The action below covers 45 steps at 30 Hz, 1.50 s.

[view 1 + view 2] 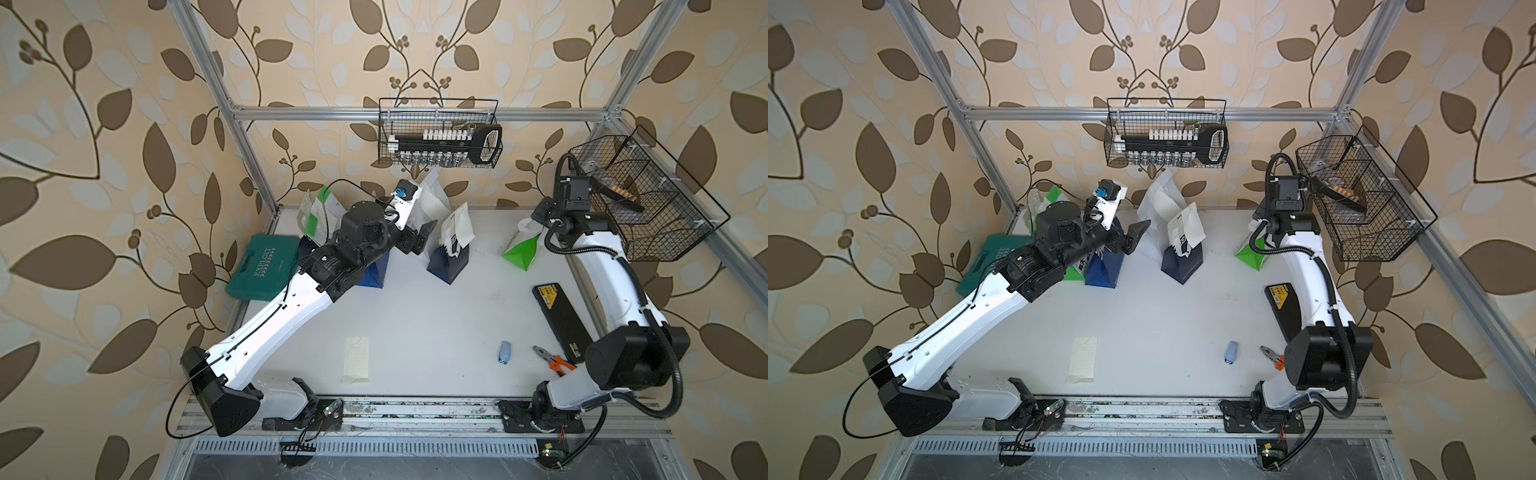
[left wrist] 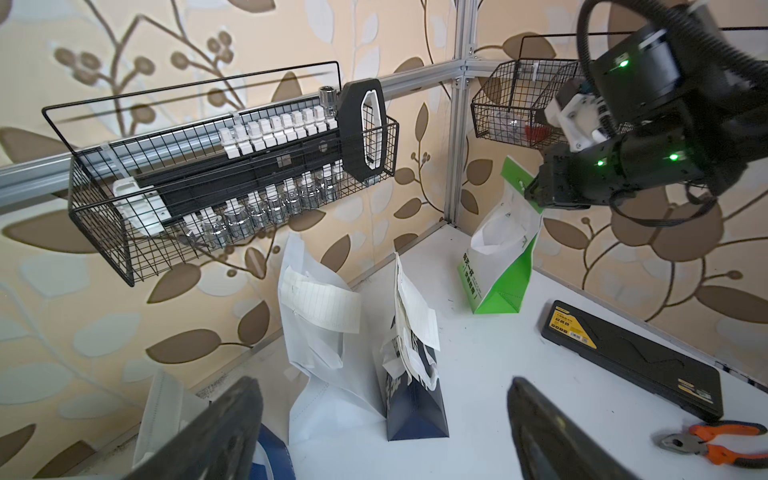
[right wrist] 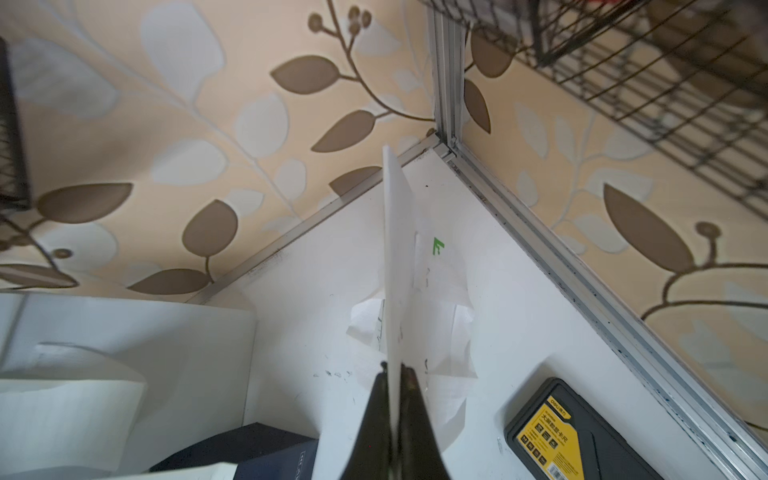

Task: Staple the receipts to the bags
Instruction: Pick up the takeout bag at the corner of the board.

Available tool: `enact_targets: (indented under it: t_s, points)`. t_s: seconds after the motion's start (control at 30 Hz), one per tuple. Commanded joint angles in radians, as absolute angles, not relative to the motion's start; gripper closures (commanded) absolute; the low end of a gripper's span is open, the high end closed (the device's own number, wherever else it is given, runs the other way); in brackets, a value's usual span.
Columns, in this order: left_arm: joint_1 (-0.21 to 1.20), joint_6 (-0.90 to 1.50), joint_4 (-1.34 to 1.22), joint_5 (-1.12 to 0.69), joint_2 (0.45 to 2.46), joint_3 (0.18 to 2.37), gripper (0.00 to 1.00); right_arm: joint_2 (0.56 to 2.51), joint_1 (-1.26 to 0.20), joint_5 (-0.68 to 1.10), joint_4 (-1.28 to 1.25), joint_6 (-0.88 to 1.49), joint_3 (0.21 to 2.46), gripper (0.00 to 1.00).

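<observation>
My right gripper (image 3: 395,370) is shut on the thin white top edge of a green-and-white bag (image 3: 397,249). That bag (image 1: 521,251) stands at the back right, and the left wrist view shows the right gripper (image 2: 532,195) pinching its upper rim (image 2: 515,183). My left gripper (image 1: 424,237) hangs open and empty above the table between a blue bag (image 1: 376,274) and a navy bag (image 1: 451,262). The navy bag (image 2: 415,411) and a white bag (image 2: 324,357) each carry a receipt (image 2: 320,303). A loose receipt (image 1: 356,359) lies flat near the front. A light-blue stapler (image 1: 504,352) lies front right.
A teal tool case (image 1: 262,266) sits at the left edge, partly under my left arm. A black case (image 1: 561,320) and orange-handled pliers (image 1: 555,361) lie at the right. Wire baskets hang on the back wall (image 1: 438,133) and the right wall (image 1: 640,199). Another green-and-white bag (image 1: 318,212) stands back left.
</observation>
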<state>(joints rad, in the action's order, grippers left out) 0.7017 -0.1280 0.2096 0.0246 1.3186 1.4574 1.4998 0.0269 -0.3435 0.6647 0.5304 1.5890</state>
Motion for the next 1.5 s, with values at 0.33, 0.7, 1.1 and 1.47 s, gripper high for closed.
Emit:
enact_targets:
  t_s: [0.33, 0.7, 1.1, 1.47]
  points:
    - [0.708, -0.034, 0.407, -0.100, 1.189, 1.550, 0.08, 1.065, -0.065, -0.309, 0.866, 0.512, 1.349, 1.00]
    - [0.706, -0.046, 0.570, -0.202, 1.133, 1.559, 0.08, 0.943, -0.297, -0.160, 1.177, 0.471, 1.356, 1.00]
    - [0.697, -0.154, 0.673, -0.397, 1.066, 1.512, 0.08, 0.917, -0.580, 0.051, 1.211, 0.370, 1.357, 1.00]
    - [0.678, -0.256, 0.756, -0.709, 1.093, 1.520, 0.09, 1.077, -0.704, 0.577, 1.008, -0.045, 1.381, 1.00]
